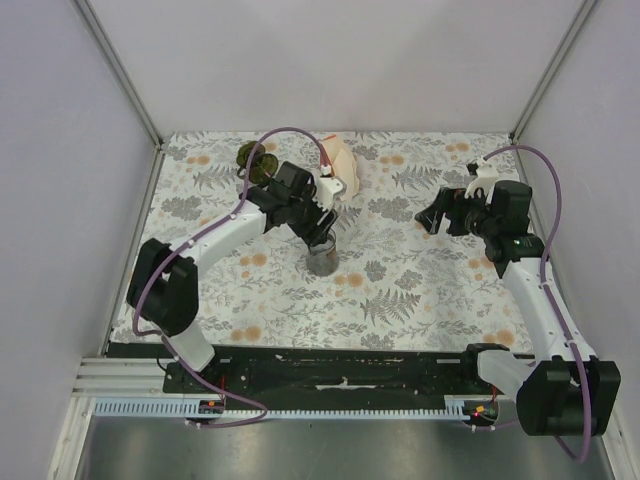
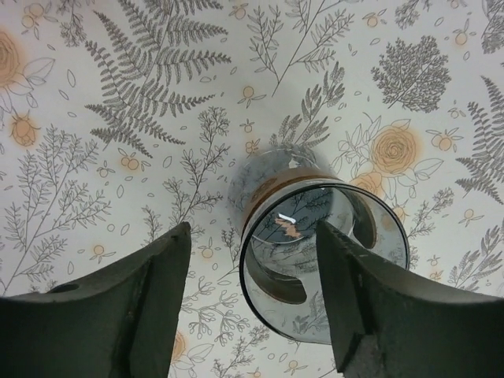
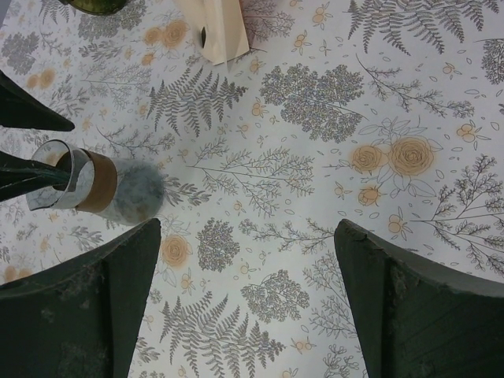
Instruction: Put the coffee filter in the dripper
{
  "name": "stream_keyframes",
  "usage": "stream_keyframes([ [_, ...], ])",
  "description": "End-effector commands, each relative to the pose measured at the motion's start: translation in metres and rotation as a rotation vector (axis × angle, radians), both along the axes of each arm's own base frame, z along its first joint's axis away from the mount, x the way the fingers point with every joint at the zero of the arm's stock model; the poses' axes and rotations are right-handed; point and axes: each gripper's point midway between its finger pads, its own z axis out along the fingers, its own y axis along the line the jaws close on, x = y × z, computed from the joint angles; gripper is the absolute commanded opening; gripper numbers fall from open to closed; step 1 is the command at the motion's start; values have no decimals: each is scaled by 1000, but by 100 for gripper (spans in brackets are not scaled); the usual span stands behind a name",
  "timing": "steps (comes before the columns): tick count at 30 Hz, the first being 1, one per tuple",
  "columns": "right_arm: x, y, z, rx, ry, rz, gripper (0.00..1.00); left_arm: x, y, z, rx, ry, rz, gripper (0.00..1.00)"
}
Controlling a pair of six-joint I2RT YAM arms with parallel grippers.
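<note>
Gaping wide and empty, left gripper (image 2: 253,228) over the mid-desk cup (image 2: 291,205), right gripper (image 3: 248,228) toward the right edge; the filter is likely thin, floppy paper: pinch its edge.

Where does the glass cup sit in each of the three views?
Top external: cup mid-table, just below the left tool.
Left wrist: cup lower centre-right, seen from above.
Right wrist: cup at the left edge.
Shared landmark: the left tool's dark fingers at the cup.
</note>
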Motion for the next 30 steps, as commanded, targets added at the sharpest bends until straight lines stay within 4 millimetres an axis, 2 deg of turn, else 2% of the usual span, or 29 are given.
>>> stream_keyframes([
  [1,5,3,28,-4,-72,17,98,22,-8,85,-145,-166,-6,76],
  [3,5,4,29,-6,-74,19,98,40,3,114,-185,-204,43,82],
  [6,6,4,28,-7,-71,21,98,85,38,126,-154,-254,181,86],
  [10,8,5,26,-6,-64,24,98,163,117,106,74,-371,468,86],
  [12,9,5,26,-7,-61,26,98,192,144,87,178,-398,559,86],
  [14,9,5,27,-7,-61,28,98,212,159,76,244,-410,584,86],
  [18,9,5,26,-14,-62,32,98,239,175,56,375,-448,586,87],
  [22,10,5,25,-16,-59,31,98,251,186,29,481,-438,594,85],
  [25,12,7,24,-10,-49,40,98,261,196,17,539,-463,623,82],
  [30,14,8,23,-6,-39,50,98,273,196,0,545,-472,640,55],
])
